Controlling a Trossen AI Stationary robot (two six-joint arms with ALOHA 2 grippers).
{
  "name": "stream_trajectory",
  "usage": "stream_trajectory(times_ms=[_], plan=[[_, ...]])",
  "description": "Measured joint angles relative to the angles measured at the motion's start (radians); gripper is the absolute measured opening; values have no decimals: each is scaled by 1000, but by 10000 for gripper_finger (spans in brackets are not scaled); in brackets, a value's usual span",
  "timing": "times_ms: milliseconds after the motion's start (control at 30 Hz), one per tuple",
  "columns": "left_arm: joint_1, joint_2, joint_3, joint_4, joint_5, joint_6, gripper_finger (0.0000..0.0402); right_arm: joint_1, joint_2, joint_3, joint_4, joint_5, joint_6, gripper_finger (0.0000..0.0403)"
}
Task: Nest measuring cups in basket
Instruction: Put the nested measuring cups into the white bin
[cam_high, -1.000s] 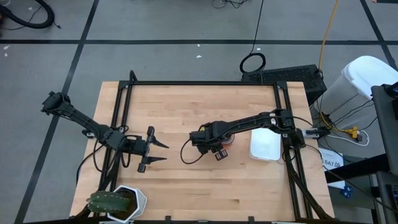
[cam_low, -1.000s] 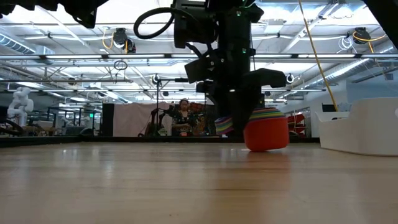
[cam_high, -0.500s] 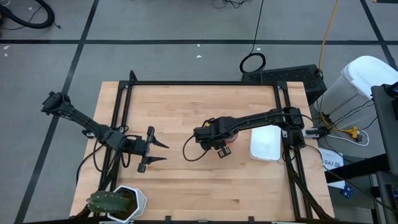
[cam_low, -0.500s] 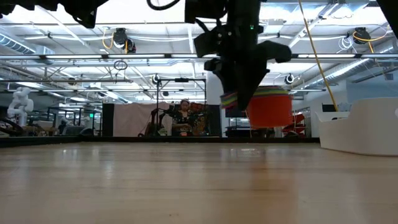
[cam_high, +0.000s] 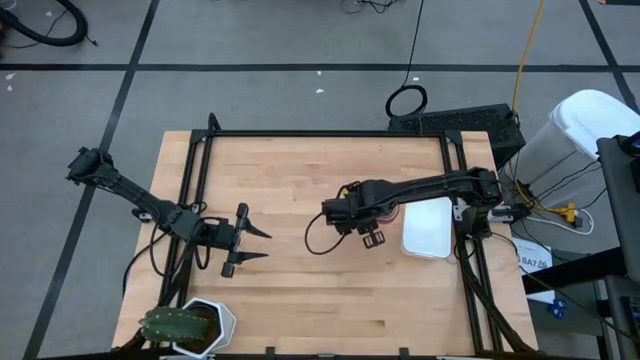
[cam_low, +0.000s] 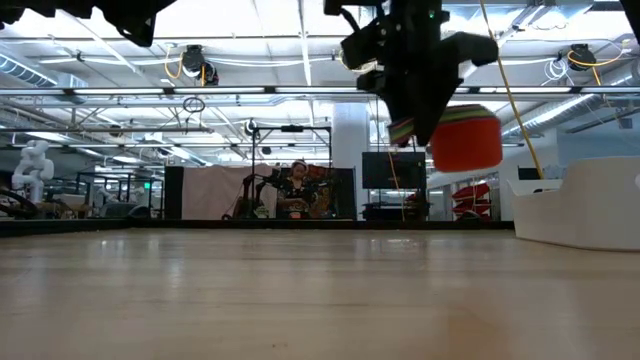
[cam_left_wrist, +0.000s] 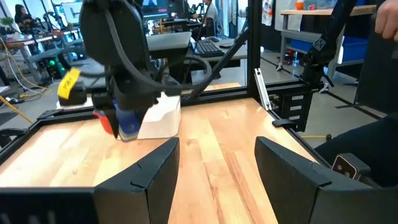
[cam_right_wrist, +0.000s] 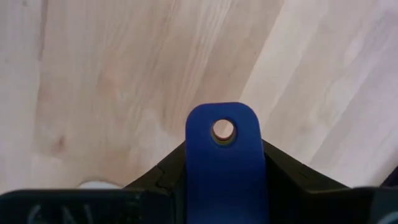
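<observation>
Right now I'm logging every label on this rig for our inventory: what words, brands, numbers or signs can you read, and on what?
None can be read for certain.
White sheet on the floor by the table's right edge: printed marks, too small to read.
Yellow tag in the left wrist view: blurred, unreadable.
Blue cup handle in the right gripper: plain, only a hole.
Basket: no marking visible.

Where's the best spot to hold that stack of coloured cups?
By the stacked flat handles, where the right gripper already pinches them. They jut out sideways, thin enough for two fingers, while the round cups look too wide. Coming from the handle side leaves the cups free to lower into the basket.
</observation>
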Motion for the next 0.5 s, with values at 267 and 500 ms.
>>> stream_trajectory(times_ms=[267, 500], plan=[[0, 0, 0, -3, 0, -3, 212, 0, -43, 0, -128, 0, 104, 128], [0, 0, 0, -11, 0, -7, 212, -4, -116, -73, -153, 51, 248, 128]])
